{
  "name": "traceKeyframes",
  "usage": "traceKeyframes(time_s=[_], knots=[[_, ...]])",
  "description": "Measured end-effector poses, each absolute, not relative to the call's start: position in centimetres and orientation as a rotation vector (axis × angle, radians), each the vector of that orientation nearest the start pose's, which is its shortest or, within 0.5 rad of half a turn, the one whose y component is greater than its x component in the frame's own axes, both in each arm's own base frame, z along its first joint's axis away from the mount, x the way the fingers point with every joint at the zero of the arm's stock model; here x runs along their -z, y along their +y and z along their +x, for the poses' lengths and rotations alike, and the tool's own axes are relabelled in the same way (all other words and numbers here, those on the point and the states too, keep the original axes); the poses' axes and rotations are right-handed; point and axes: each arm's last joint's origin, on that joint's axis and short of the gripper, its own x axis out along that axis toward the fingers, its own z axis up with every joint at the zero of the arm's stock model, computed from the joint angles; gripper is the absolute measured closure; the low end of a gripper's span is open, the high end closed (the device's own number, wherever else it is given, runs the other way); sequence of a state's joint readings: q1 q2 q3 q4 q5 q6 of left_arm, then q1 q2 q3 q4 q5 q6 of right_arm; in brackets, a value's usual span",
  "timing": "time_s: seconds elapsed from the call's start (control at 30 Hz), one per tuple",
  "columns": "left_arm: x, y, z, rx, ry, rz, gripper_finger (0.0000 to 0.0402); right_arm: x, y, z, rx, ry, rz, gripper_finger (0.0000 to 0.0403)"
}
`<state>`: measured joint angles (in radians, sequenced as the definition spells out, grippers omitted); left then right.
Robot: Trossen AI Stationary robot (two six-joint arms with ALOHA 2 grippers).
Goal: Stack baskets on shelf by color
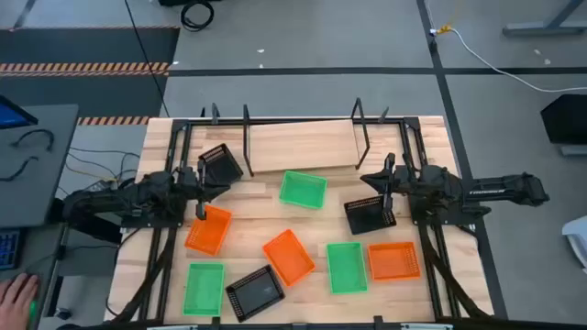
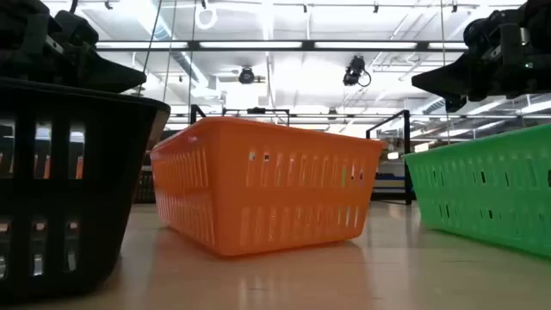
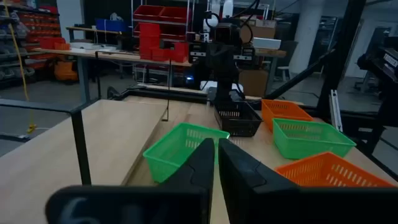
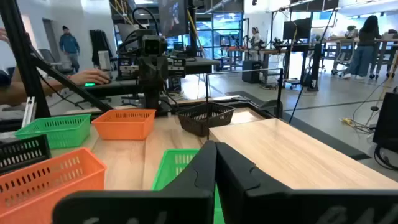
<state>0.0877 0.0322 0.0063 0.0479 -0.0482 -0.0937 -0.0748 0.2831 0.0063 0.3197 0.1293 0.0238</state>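
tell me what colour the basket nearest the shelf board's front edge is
Green basket, clearest in the high view.

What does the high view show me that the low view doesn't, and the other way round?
Only the high view: the shelf with nothing on its board, six more baskets, and where the arms sit, with the left claw by a tilted black basket and the right claw by another black one.
Only the low view: the ceiling lights and the mesh walls side-on.
Both: the nearest black basket, orange basket and green basket.
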Motion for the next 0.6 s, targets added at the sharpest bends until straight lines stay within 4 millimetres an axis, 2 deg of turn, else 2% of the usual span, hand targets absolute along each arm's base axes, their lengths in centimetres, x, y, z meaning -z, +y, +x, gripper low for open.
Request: traceKeyframes(time_s=[0.3,0.6], knots=[[-16.77,1.01,9.88,-0.135,-0.028,-0.093,0.0363,-17.23,-1.23,11.43,0.204,-0.046,0.025,0.0390],[-16.77,1.01,9.88,-0.135,-0.028,-0.093,0.0372,-17.23,-1.23,11.43,0.204,-0.046,0.025,0.0390]])
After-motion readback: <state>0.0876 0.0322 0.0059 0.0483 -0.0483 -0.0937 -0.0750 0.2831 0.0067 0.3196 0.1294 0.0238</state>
